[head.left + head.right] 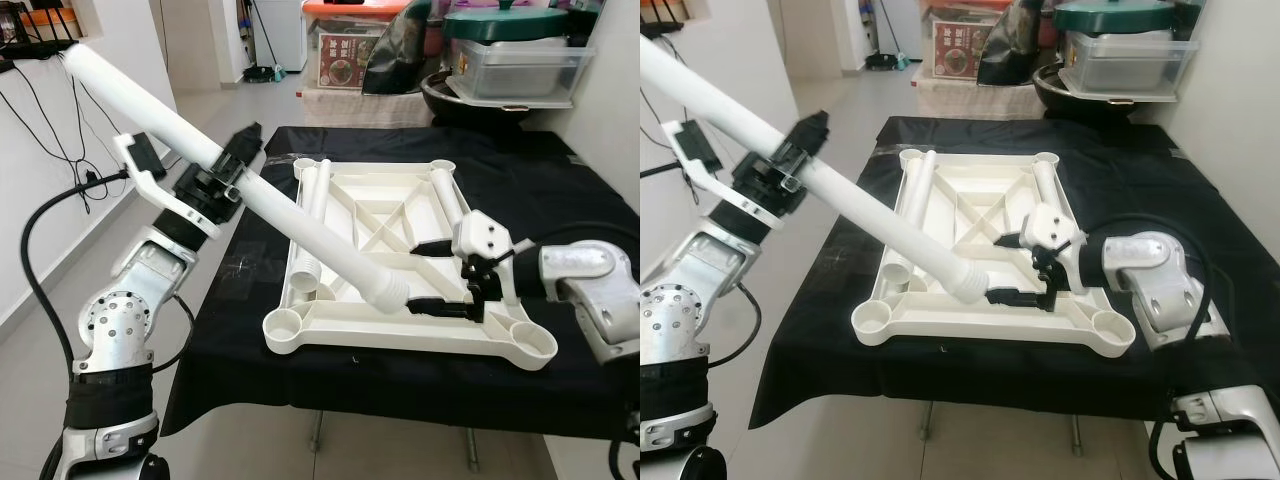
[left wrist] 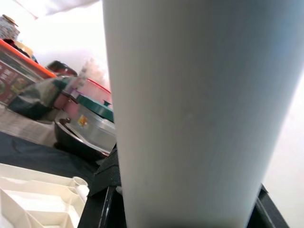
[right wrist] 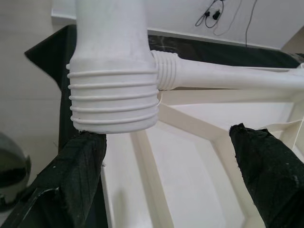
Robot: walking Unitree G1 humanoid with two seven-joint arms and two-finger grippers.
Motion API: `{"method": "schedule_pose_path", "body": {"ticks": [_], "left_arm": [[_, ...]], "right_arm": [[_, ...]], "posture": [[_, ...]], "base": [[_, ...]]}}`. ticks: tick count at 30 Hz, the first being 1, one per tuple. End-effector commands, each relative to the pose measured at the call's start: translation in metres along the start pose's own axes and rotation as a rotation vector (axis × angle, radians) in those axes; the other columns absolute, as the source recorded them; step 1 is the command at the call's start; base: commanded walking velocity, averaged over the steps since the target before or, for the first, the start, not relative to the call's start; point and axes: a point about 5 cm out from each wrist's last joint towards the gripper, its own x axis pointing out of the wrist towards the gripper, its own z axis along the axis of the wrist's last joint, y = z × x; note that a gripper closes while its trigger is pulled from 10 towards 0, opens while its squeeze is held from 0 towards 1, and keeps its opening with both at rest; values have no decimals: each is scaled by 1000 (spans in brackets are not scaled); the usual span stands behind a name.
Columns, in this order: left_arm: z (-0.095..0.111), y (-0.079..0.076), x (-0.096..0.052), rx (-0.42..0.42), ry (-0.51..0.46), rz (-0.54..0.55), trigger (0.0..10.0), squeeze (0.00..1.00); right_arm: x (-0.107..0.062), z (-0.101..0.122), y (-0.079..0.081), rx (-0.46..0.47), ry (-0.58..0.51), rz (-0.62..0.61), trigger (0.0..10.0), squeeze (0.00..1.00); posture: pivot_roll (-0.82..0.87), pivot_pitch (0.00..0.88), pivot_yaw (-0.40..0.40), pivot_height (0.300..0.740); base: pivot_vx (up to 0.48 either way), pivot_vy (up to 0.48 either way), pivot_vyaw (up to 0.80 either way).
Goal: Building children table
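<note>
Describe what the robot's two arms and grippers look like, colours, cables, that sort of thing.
Both arms are silver metal with rounded joint housings; the left arm has a perforated disc at one joint and a black band lower down. Black cables loop along each arm. The left gripper and right gripper each have two long black fingers on a black body, with a white plastic bracket at the wrist.

From the head, our two eye views look forward and down over the black-draped table (image 1: pixel 250 350), the right eye view set slightly to the right, and both take in the white tabletop (image 1: pixel 400 345) lying upside down. Our left wrist view sits pressed close against the white table leg (image 2: pixel 199 114), facing the storage boxes (image 2: pixel 90 118) beyond the table. Our right wrist view looks closely along its fingers (image 3: pixel 76 175) at that leg's threaded end (image 3: pixel 114 99), which the head views share.
</note>
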Motion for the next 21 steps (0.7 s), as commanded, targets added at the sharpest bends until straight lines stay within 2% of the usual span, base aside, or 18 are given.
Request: {"method": "schedule_pose_path", "body": {"ticks": [1,5,8,9,21], "left_arm": [[-16,-3,3,-19,85,-28,10000,0],[-19,-1,2,-18,96,-23,10000,0],[-21,2,1,-13,103,-14,10000,0],[-22,3,0,-12,105,-11,10000,0],[-22,5,-1,1,109,-5,10000,0]], "right_arm": [[1,23,-10,-17,-72,-44,10000,965],[1,32,-10,6,-98,-18,10000,965],[1,39,1,-8,-126,74,10000,969],[0,41,4,-11,-131,96,10000,1000],[-3,40,4,14,-128,131,10000,1000]], "posture": [[-45,0,10,740],[-45,0,10,740],[-45,0,10,740],[-52,0,9,740],[-55,0,10,740]], "base": [[0,0,0],[0,0,0],[0,0,0],[0,0,0],[0,0,0]]}}
